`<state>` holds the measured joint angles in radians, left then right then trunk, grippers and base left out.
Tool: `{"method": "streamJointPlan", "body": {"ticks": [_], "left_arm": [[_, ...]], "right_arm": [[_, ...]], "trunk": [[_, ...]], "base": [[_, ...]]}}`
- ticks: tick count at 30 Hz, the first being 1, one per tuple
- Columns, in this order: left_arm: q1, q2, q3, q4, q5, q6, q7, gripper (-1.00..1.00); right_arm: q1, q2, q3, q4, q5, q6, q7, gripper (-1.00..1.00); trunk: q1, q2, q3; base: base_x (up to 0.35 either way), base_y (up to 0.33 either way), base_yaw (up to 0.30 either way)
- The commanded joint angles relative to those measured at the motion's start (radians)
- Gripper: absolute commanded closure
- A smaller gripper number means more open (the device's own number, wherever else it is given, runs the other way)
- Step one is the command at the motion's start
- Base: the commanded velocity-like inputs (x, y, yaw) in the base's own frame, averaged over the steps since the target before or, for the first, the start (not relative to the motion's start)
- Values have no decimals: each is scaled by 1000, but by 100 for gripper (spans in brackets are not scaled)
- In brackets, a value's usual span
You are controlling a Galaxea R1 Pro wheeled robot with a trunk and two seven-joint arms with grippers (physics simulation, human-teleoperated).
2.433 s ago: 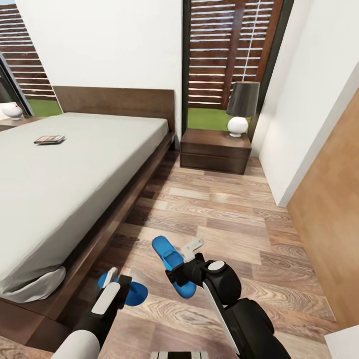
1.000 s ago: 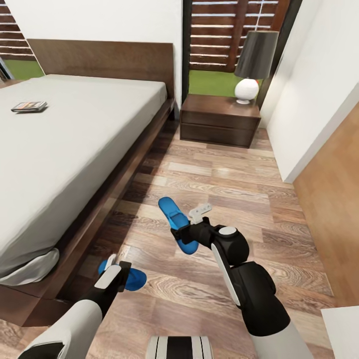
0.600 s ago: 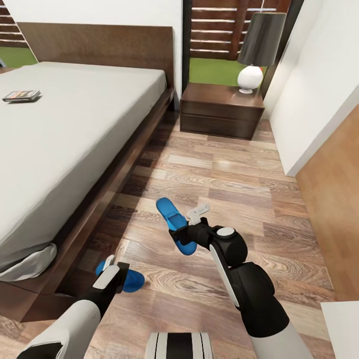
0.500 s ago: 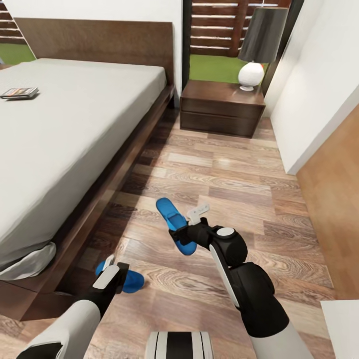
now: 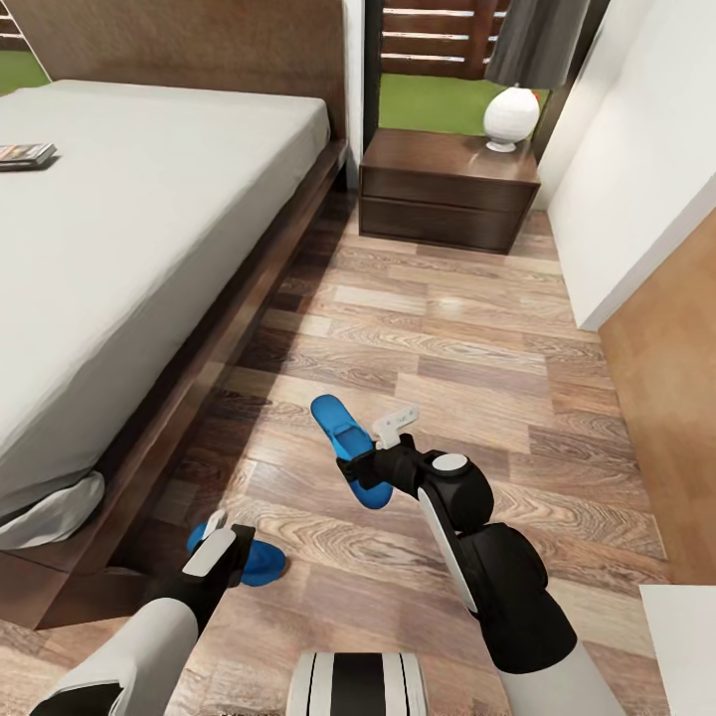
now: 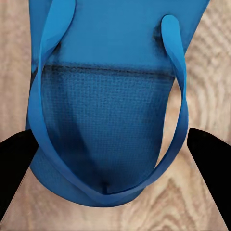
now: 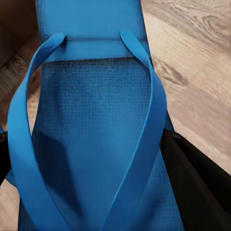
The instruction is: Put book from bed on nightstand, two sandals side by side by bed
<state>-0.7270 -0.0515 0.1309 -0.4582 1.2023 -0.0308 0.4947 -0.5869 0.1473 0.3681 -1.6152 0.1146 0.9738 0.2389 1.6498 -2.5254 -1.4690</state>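
In the head view my right gripper (image 5: 366,465) is shut on a bright blue sandal (image 5: 343,443), held above the plank floor beside the bed (image 5: 149,229). The right wrist view has that sandal (image 7: 91,144) close up between dark fingers (image 7: 197,187). Lower left, my left gripper (image 5: 231,549) is shut on the other blue sandal (image 5: 257,563), low near the bed frame; that sandal (image 6: 110,120) lies between black fingers (image 6: 14,163). The book (image 5: 22,154) lies on the mattress at the far left edge. The dark nightstand (image 5: 447,194) stands beside the headboard.
A white round lamp (image 5: 512,111) with a dark shade stands on the nightstand. A white wall (image 5: 636,169) runs along the right, and a lighter wood panel (image 5: 666,398) lies below it. Wood-plank floor (image 5: 447,338) stretches between the bed and the wall.
The whole view has shifted: bed, book and nightstand sit higher and nearer, so the camera moved. Both grippers keep their sandals; the left one is in about the same place.
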Motion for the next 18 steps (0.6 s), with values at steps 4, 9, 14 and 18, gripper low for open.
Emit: {"method": "streamJointPlan", "body": {"ticks": [4, 9, 14, 18], "left_arm": [[0, -1, 3, -2, 9, -3, 2, 100], [0, -1, 3, -3, 9, -3, 3, 100], [2, 1, 5, -8, 11, 2, 3, 100], [3, 4, 8, -12, 12, 7, 0, 100]], "right_arm": [[-1, 0, 0, -1, 10, 4, 7, 100], [-1, 0, 0, -1, 10, 3, 7, 100], [-1, 0, 1, -1, 10, 3, 7, 100], [-1, -1, 1, -1, 10, 2, 7, 100]], "trunk": [[1, -1, -8], [1, -1, -8], [1, -1, -12], [2, -2, -24]], "base": [[0, 0, 0], [0, 0, 0], [0, 0, 0], [0, 0, 0]]}}
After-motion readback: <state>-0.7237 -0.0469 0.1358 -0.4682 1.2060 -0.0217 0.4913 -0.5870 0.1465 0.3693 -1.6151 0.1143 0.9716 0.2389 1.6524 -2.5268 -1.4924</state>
